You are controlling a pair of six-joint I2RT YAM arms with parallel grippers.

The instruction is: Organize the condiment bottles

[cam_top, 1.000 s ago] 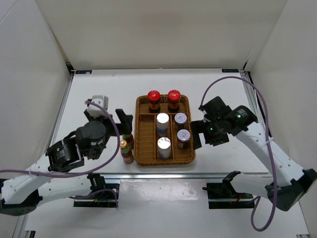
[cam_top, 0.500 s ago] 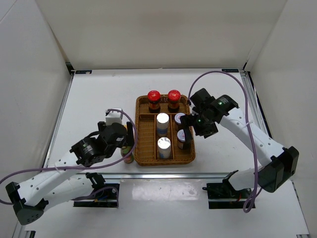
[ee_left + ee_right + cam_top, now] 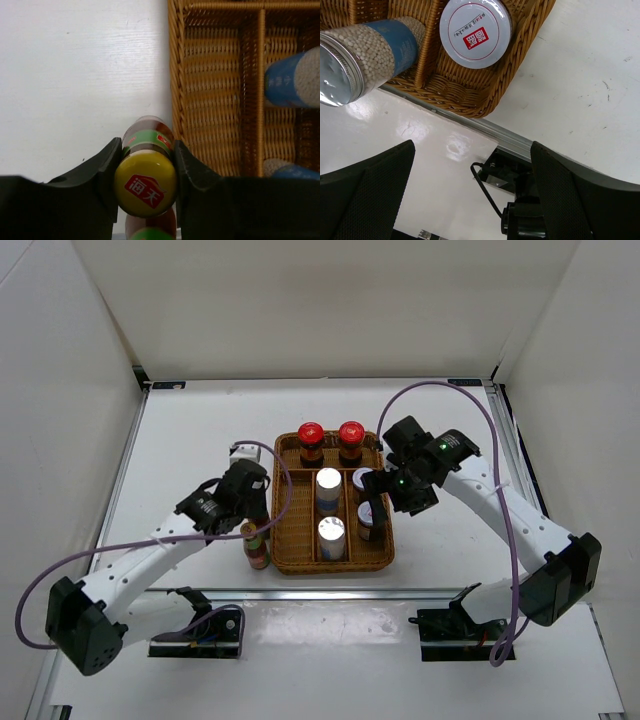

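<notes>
1. Wicker tray is waiting; two slim bottles are standing just outside its left wall.
2. Left gripper is clamping the yellow-capped bottle; a tilted lift risks toppling its close neighbour.
3. Right gripper is hovering spread and empty above a grey-capped bottle.

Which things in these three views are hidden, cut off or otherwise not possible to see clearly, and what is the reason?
1. Top view: the left gripper covers its own grip on the slim bottle.
2. Left wrist view: a second slim bottle is cut by the bottom edge.
3. Top view: the right gripper partly covers the near grey-capped bottle.
4. Right wrist view: the red-capped bottles lie outside the frame.
</notes>
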